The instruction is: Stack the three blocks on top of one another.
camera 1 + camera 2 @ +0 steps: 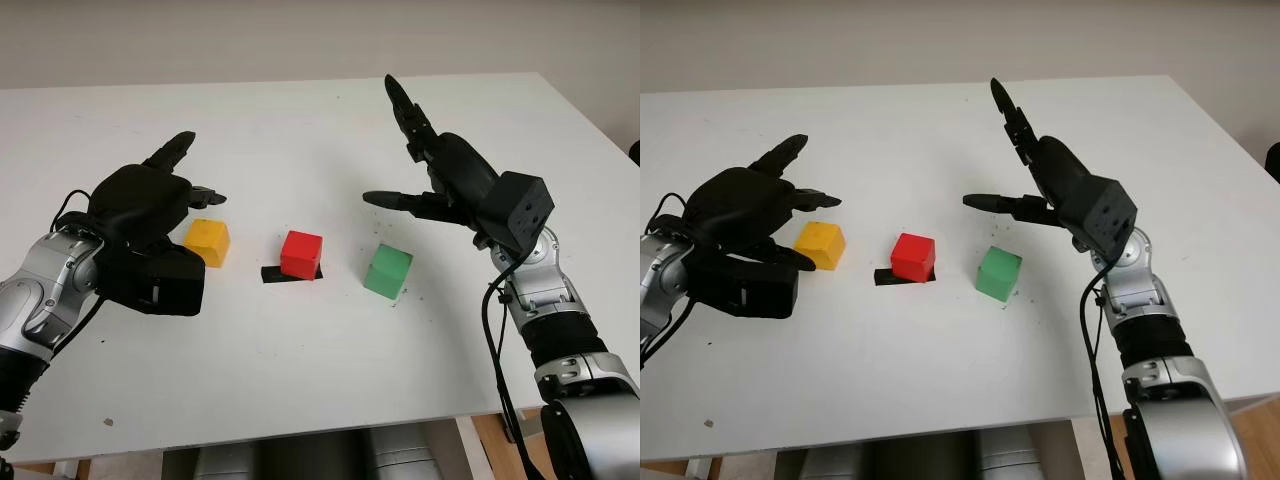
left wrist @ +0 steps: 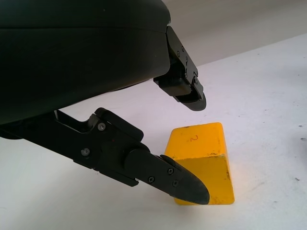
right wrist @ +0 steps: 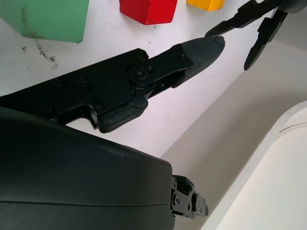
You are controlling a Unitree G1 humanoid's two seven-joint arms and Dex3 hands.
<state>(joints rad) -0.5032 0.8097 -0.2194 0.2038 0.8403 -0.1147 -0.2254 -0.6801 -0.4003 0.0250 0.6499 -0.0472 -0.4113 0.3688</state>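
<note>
I count three cubes in a row on my table (image 1: 300,380): a yellow block (image 1: 208,242) on the left, a red block (image 1: 301,254) in the middle, a green block (image 1: 387,271) on the right. All look like matte painted wood with slightly softened edges; none touches another. The yellow one carries a small pencilled mark on its top face, seen from the left wrist. The red one sits on a strip of black tape (image 1: 274,274).

The table is smooth white laminate, speckled with dark flecks near the green block and one brown crumb near the front left edge. A plain pale wall stands behind it.

My left robot hand (image 1: 150,215) is open just beside the yellow block, fingers higher than it and not touching, holding nothing. My right robot hand (image 1: 440,175) is open above and behind the green block, empty, one finger pointing up and away, another reaching toward the red block.
</note>
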